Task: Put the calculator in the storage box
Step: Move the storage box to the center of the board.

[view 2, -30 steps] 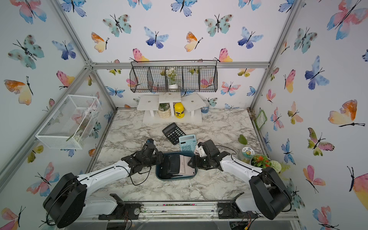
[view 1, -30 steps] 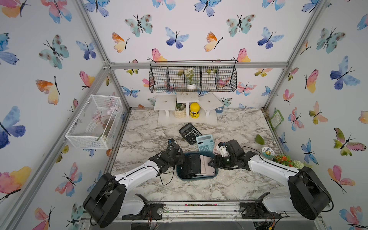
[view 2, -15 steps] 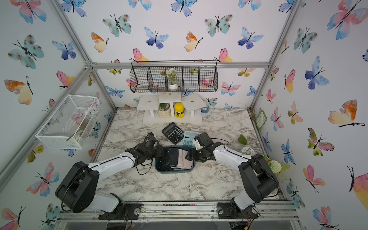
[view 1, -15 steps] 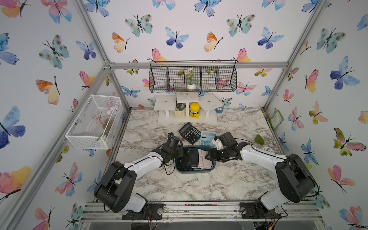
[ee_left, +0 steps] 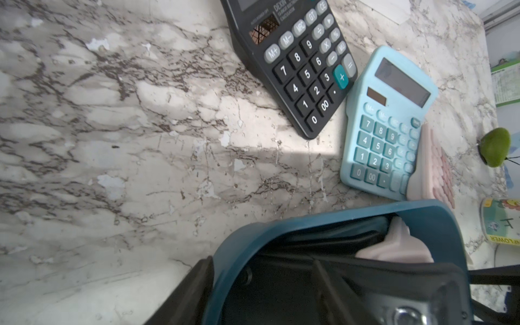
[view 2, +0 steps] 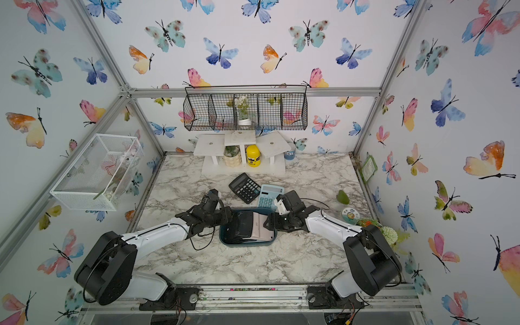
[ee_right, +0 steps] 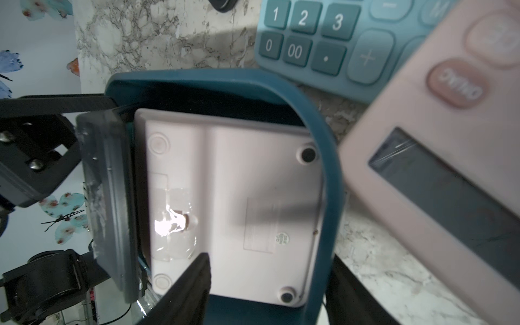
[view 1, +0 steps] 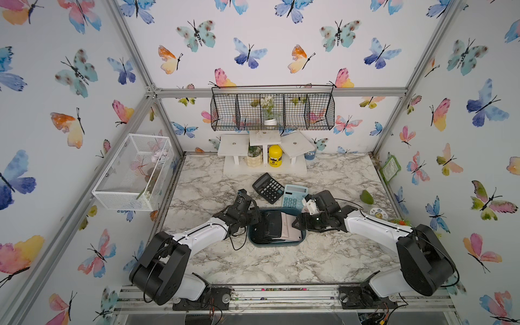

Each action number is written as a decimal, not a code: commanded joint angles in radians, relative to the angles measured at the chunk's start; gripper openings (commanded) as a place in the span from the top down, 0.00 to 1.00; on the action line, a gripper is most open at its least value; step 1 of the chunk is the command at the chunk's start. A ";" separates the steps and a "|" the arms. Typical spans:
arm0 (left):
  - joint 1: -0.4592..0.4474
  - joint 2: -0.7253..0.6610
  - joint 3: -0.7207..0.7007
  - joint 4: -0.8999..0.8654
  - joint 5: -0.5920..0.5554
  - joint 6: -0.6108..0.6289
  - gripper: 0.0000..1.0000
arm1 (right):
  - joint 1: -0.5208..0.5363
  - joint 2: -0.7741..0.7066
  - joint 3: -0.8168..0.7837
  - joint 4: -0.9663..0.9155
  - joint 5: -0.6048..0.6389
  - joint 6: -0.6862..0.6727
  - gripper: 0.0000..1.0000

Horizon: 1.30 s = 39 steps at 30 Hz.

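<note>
Teal storage box (view 1: 274,244) sits mid marble table (view 1: 253,264), with a black calculator (view 1: 267,226) and a pink calculator (view 1: 290,230) side by side inside. The left gripper (view 1: 254,219) is at one end and the right gripper (view 1: 297,222) at the other, though I can't really tell if either's pinching the rim. A second black calculator (view 1: 268,188) and a light blue calculator (view 1: 294,195) lie just behind.

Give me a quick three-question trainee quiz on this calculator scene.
1. True or false: the pink calculator in the storage box lies keys-up.
2. How many calculators lie outside the box?
3. What lies partly on the light blue calculator? A) yellow bottle B) second pink calculator C) white mesh basket

Key: 1 false, its back faces up. 2 three: black calculator, light blue, second pink. 3 B.
</note>
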State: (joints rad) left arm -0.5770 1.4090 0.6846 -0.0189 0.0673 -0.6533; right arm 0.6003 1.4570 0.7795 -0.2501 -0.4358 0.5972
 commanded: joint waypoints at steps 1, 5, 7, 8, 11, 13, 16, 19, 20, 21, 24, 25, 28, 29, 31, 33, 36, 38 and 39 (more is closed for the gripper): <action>-0.047 -0.044 -0.022 0.019 0.131 -0.025 0.38 | 0.022 -0.075 -0.031 0.131 -0.124 0.025 0.35; -0.062 -0.076 -0.034 0.001 0.122 -0.038 0.38 | 0.026 -0.102 -0.068 0.133 -0.126 0.030 0.35; -0.063 -0.096 -0.042 -0.016 0.113 -0.042 0.37 | 0.026 -0.114 -0.085 0.133 -0.111 0.028 0.35; -0.062 -0.106 -0.044 -0.026 0.104 -0.042 0.37 | 0.026 -0.120 -0.086 0.118 -0.081 0.022 0.35; -0.064 -0.130 -0.051 -0.049 0.083 -0.040 0.36 | 0.026 -0.143 -0.076 0.058 0.036 0.007 0.33; -0.060 -0.130 -0.040 -0.077 0.051 -0.030 0.34 | 0.026 -0.151 -0.065 0.023 0.121 -0.004 0.32; -0.041 -0.130 -0.027 -0.107 0.032 -0.014 0.31 | 0.026 -0.154 -0.036 -0.043 0.204 -0.021 0.30; -0.027 -0.150 0.002 -0.134 0.036 0.002 0.26 | 0.026 -0.184 -0.022 -0.077 0.281 -0.031 0.29; -0.026 -0.157 0.017 -0.145 0.028 0.008 0.23 | 0.026 -0.200 -0.020 -0.084 0.315 -0.034 0.28; -0.026 -0.161 0.032 -0.155 0.022 0.014 0.22 | 0.026 -0.212 -0.019 -0.094 0.344 -0.037 0.28; -0.023 -0.160 0.078 -0.198 0.004 0.033 0.16 | 0.024 -0.241 0.001 -0.144 0.445 -0.048 0.25; -0.018 -0.162 0.086 -0.205 0.001 0.036 0.13 | 0.024 -0.244 0.007 -0.163 0.481 -0.051 0.24; -0.012 -0.179 0.089 -0.217 -0.015 0.040 0.01 | 0.024 -0.244 0.028 -0.219 0.597 -0.055 0.19; -0.012 -0.187 0.088 -0.222 -0.024 0.039 0.01 | 0.024 -0.236 0.035 -0.238 0.637 -0.058 0.18; -0.011 -0.204 0.078 -0.228 -0.037 0.037 0.01 | 0.024 -0.209 0.051 -0.275 0.698 -0.067 0.16; -0.011 -0.219 0.065 -0.228 -0.046 0.035 0.01 | 0.024 -0.172 0.070 -0.306 0.739 -0.074 0.15; -0.011 -0.235 0.046 -0.230 -0.065 0.035 0.01 | 0.024 -0.108 0.105 -0.341 0.765 -0.090 0.14; -0.009 -0.236 0.038 -0.231 -0.071 0.036 0.01 | 0.024 -0.056 0.135 -0.370 0.776 -0.101 0.13; -0.007 -0.234 0.035 -0.231 -0.070 0.037 0.01 | 0.024 -0.034 0.145 -0.379 0.785 -0.106 0.14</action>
State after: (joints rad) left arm -0.5941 1.1900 0.7334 -0.2241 0.0372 -0.6312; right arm 0.6216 1.3758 0.8837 -0.5434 0.2584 0.5213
